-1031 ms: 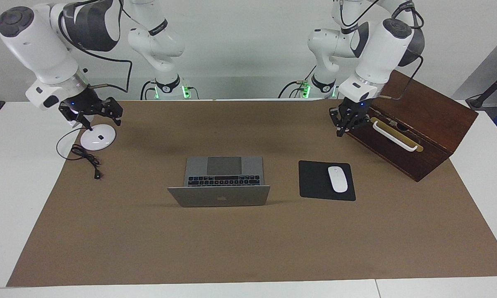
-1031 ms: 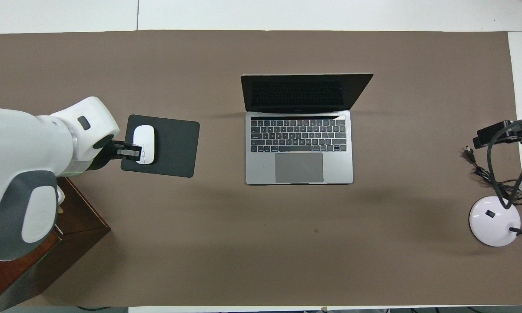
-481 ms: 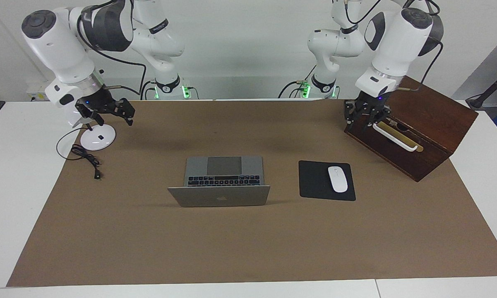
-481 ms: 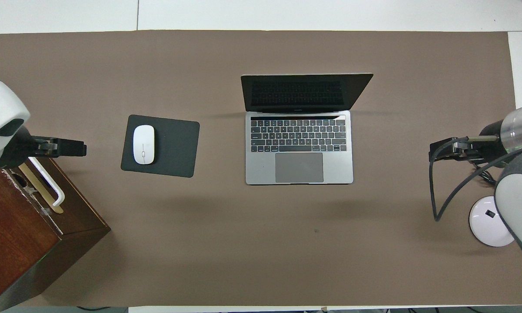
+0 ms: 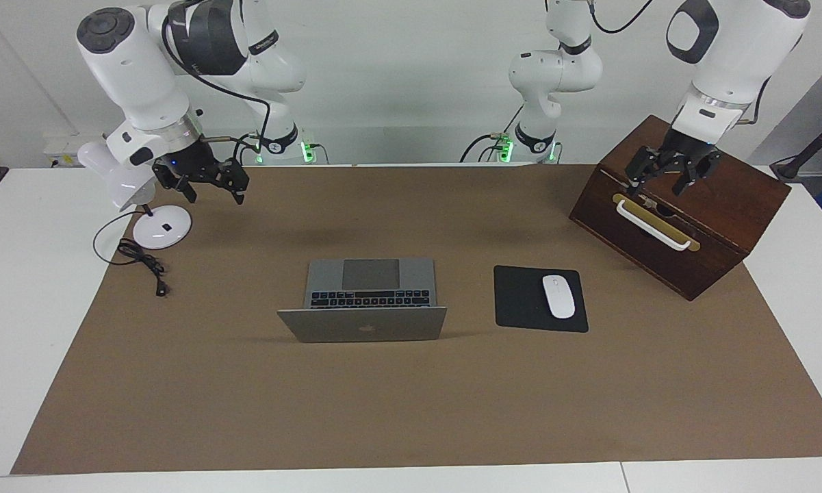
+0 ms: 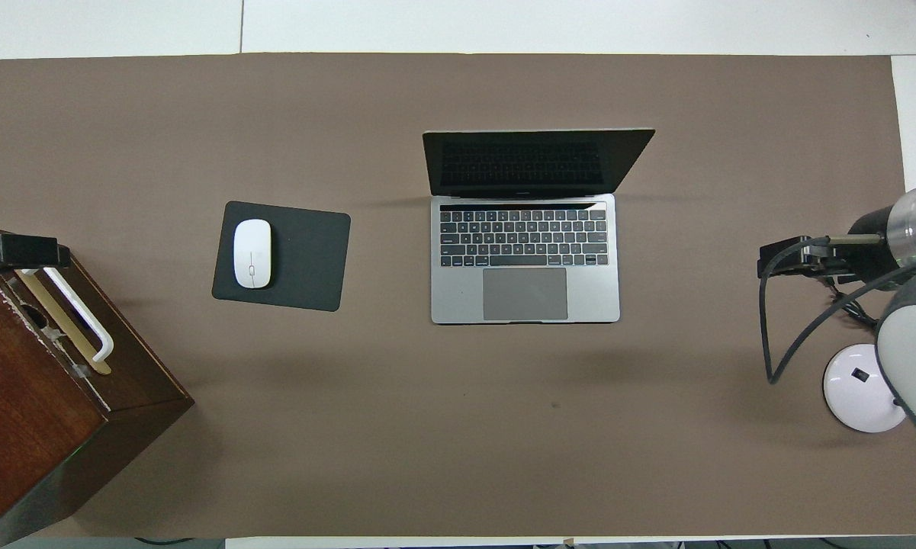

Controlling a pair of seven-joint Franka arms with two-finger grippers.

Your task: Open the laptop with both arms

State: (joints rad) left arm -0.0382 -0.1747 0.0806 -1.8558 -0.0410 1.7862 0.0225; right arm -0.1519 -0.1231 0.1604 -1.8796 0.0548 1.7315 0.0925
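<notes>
Laptop point(image 5: 363, 322) stands open mid-mat point(image 5: 411, 411), hands apart.

Open laptop point(image 6: 525, 259) mid-mat, mouse point(image 6: 252, 253) on pad, wooden box point(image 6: 38, 412)

We see a white table point(image 5: 27, 308) covered almost wholly by a brown mat point(image 6: 396, 427). In the overhead view, the open laptop point(image 6: 525, 259) sits at the mat's centre. At its nine o'clock lies a black mouse pad point(image 6: 305, 255) with a white mouse point(image 6: 252, 253) on it. A dark wooden box point(image 6: 38, 404) stands at eight o'clock. At four o'clock rests a white lamp base point(image 6: 858, 389), with a black cable point(image 5: 140, 259) lying just beside it.
</notes>
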